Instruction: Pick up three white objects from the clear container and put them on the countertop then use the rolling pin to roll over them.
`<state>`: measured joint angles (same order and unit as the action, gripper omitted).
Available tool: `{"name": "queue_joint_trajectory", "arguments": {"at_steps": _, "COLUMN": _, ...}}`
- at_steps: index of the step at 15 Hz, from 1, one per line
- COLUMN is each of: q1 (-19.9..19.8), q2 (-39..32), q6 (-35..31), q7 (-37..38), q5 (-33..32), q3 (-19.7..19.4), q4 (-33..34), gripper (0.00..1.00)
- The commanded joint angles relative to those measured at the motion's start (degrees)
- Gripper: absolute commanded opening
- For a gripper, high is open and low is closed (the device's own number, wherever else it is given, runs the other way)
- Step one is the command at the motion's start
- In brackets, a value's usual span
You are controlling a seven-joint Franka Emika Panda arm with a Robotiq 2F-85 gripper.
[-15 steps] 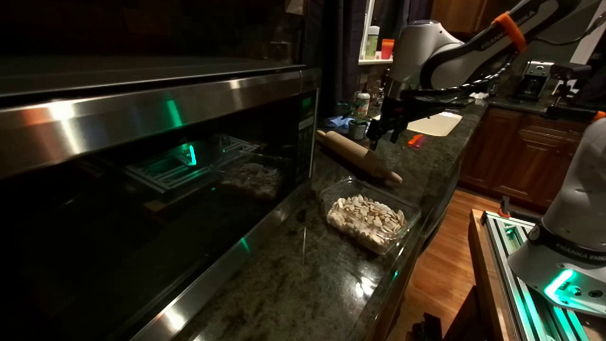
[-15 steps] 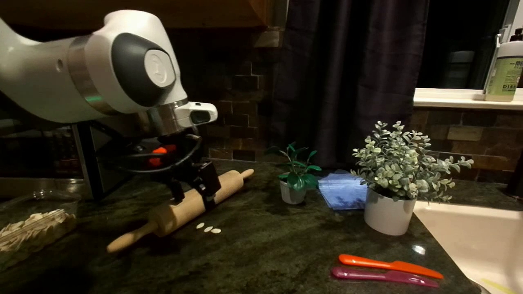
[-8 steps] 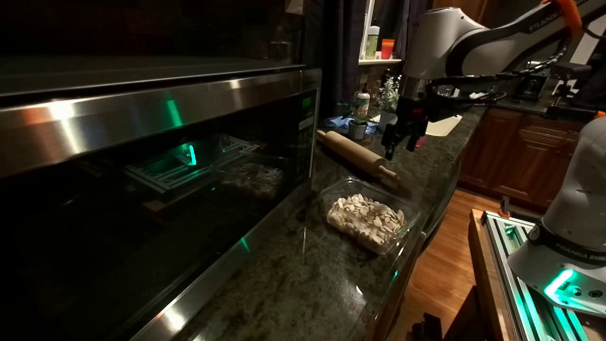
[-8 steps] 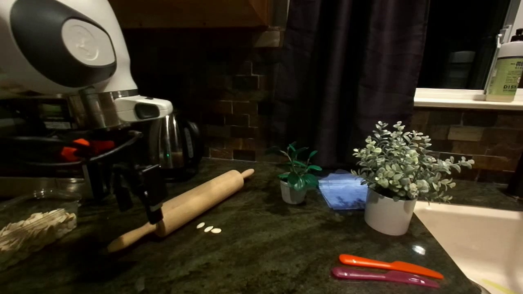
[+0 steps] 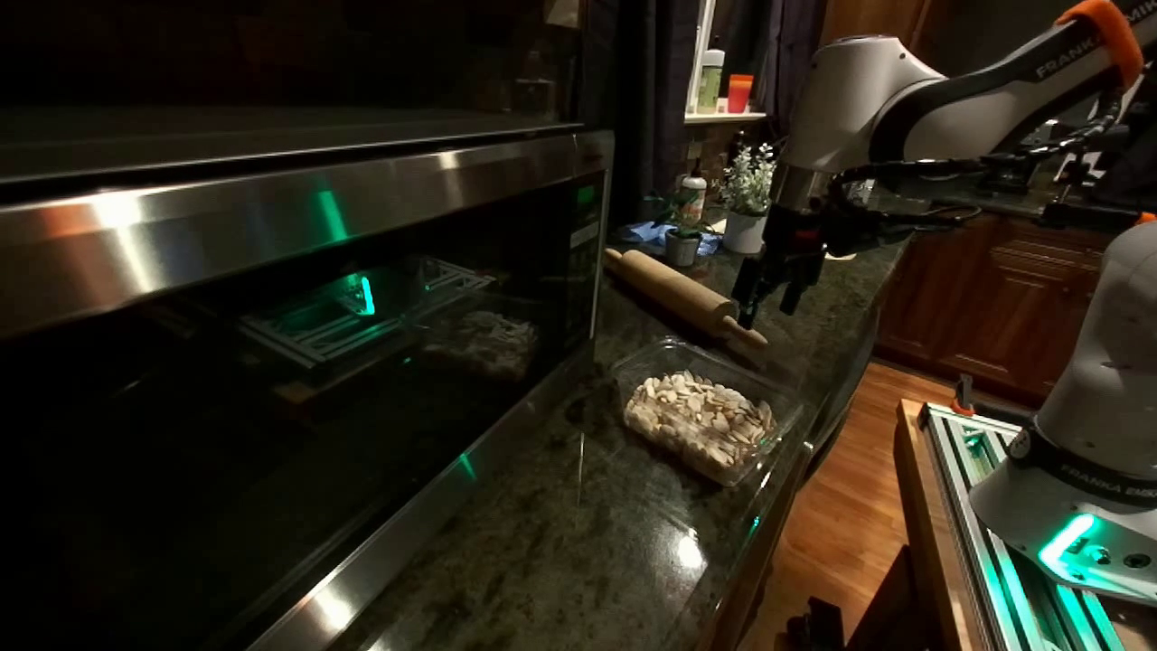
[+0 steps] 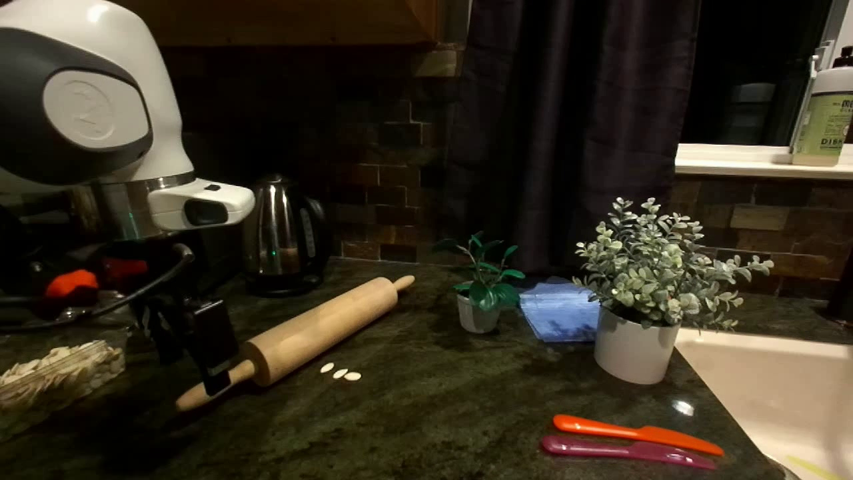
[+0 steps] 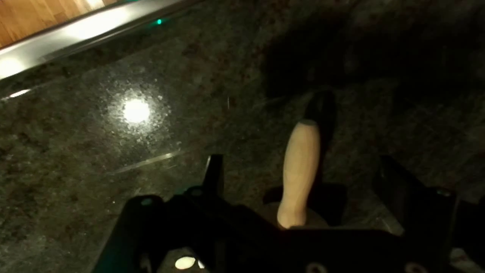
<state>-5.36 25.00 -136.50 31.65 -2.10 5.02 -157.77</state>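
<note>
The rolling pin (image 5: 673, 289) lies on the dark countertop (image 6: 466, 420); in an exterior view its barrel (image 6: 326, 327) is fully visible. Three white objects (image 6: 340, 374) lie on the countertop beside the barrel; part of them (image 7: 185, 262) shows in the wrist view. The clear container (image 5: 655, 357) holds a heap of more white objects (image 5: 700, 416). My gripper (image 5: 768, 306) is open and low over the pin's near handle. In the wrist view the handle (image 7: 301, 151) lies between the spread fingers, apart from both. The gripper body hides the barrel there.
A microwave (image 5: 271, 407) stands along the counter. A kettle (image 6: 276, 233), a small plant (image 6: 478, 310), blue napkins (image 6: 560, 310) and a larger potted plant (image 6: 636, 340) stand farther along. Orange (image 6: 633, 432) and purple (image 6: 626, 452) knives lie near the sink (image 6: 786, 387).
My gripper has moved from over the pin's barrel to its handle on the container side, and has come lower in the last half second. The pin and white objects have not moved.
</note>
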Motion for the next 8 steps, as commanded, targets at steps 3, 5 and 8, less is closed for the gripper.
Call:
{"name": "queue_joint_trajectory", "arguments": {"at_steps": 3, "q1": -0.4, "q2": -3.0, "q6": -8.9, "q7": 0.2, "q5": 1.2, "q3": 0.8, "q4": 0.2, "gripper": 0.96}}
{"name": "queue_joint_trajectory", "arguments": {"at_steps": 5, "q1": -0.4, "q2": -4.2, "q6": -10.0, "q7": 0.1, "q5": 1.1, "q3": 1.0, "q4": 0.2, "gripper": 0.97}}
{"name": "queue_joint_trajectory", "arguments": {"at_steps": 8, "q1": -1.4, "q2": -4.8, "q6": -8.3, "q7": 1.2, "q5": -0.5, "q3": 1.6, "q4": 0.2, "gripper": 1.00}}
